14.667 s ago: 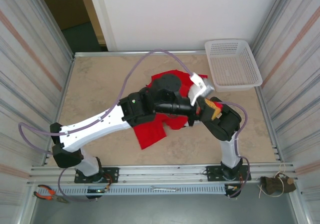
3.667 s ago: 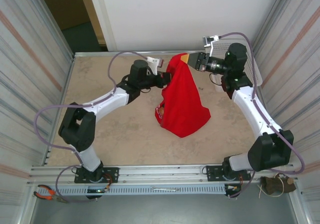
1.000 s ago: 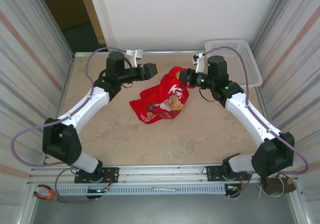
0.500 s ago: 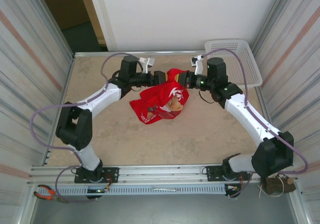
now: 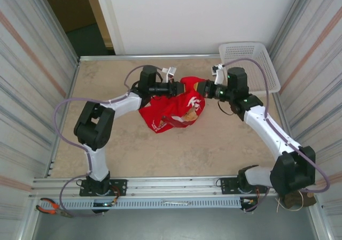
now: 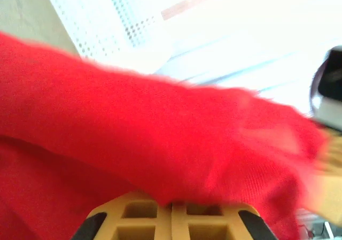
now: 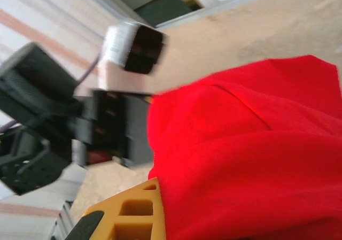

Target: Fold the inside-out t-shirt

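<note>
The bright red inside-out t-shirt sits bunched and crumpled around the middle of the desk, nearer its far edge. Its top part is drawn up off the surface (a white-and-yellow print shows on the rumpled front), and its lower folds rest flat.

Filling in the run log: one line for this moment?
t-shirt: bunched on table, not folded | left fingers: shut on t-shirt | right fingers: shut on t-shirt
</note>
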Controlling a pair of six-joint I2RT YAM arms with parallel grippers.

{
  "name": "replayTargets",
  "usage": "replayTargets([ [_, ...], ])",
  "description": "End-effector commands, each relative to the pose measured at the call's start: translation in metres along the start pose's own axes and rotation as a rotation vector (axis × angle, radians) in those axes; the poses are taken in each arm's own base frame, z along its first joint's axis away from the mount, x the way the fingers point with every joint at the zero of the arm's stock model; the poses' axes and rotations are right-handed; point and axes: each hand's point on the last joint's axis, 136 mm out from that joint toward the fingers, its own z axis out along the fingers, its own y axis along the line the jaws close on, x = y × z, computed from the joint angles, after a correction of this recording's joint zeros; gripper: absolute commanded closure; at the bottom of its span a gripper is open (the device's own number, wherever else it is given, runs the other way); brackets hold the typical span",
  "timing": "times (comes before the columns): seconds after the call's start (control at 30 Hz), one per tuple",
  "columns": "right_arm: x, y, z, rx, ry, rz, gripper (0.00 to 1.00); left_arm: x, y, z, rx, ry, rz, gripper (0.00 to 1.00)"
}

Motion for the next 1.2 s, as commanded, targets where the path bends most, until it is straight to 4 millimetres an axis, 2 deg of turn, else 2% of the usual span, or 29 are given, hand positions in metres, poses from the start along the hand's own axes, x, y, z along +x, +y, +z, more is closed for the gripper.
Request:
replayTargets([
  [0.0, 0.009, -0.026, -0.001, 0.064, -0.041, 0.050, 0.93, -0.041, -0.064, -0.037, 0.107, -0.138, 0.141, 1.00],
  [0.1, 0.036, -0.078, 0.010, 0.221, -0.006, 0.118, 0.54, -0.049, -0.086, -0.050, 0.179, -0.152, 0.176, 1.00],
  [0.13, 0.043, -0.091, 0.008, 0.278, 0.004, 0.128, 0.49, -0.051, -0.090, -0.053, 0.195, -0.147, 0.179, 1.00],
  [0.17, 0.045, -0.094, 0.005, 0.303, 0.010, 0.124, 0.47, -0.050, -0.093, -0.056, 0.206, -0.142, 0.185, 1.00],
  [0.2, 0.047, -0.093, -0.001, 0.315, 0.015, 0.112, 0.45, -0.050, -0.097, -0.059, 0.214, -0.139, 0.198, 1.00],
  [0.27, 0.040, -0.076, -0.015, 0.310, 0.006, 0.068, 0.42, -0.049, -0.101, -0.062, 0.224, -0.126, 0.226, 1.00],
  [0.33, 0.028, -0.050, -0.029, 0.297, -0.009, -0.009, 0.38, -0.045, -0.105, -0.062, 0.231, -0.092, 0.253, 1.00],
  [0.4, 0.011, -0.016, -0.039, 0.249, -0.033, -0.097, 0.33, -0.040, -0.106, -0.061, 0.222, -0.061, 0.275, 1.00],
  [0.53, -0.007, 0.033, -0.034, 0.166, -0.019, -0.237, 0.29, -0.035, -0.109, -0.061, 0.219, -0.032, 0.301, 1.00],
  [0.67, -0.017, 0.054, -0.013, 0.095, 0.019, -0.320, 0.29, -0.029, -0.119, -0.063, 0.246, -0.008, 0.324, 1.00],
  [0.83, -0.021, 0.062, 0.009, 0.030, 0.050, -0.337, 0.32, -0.023, -0.127, -0.061, 0.254, 0.016, 0.335, 1.00],
  [1.17, -0.030, 0.064, 0.041, -0.030, 0.071, -0.310, 0.39, -0.016, -0.143, -0.056, 0.288, 0.055, 0.349, 1.00],
])
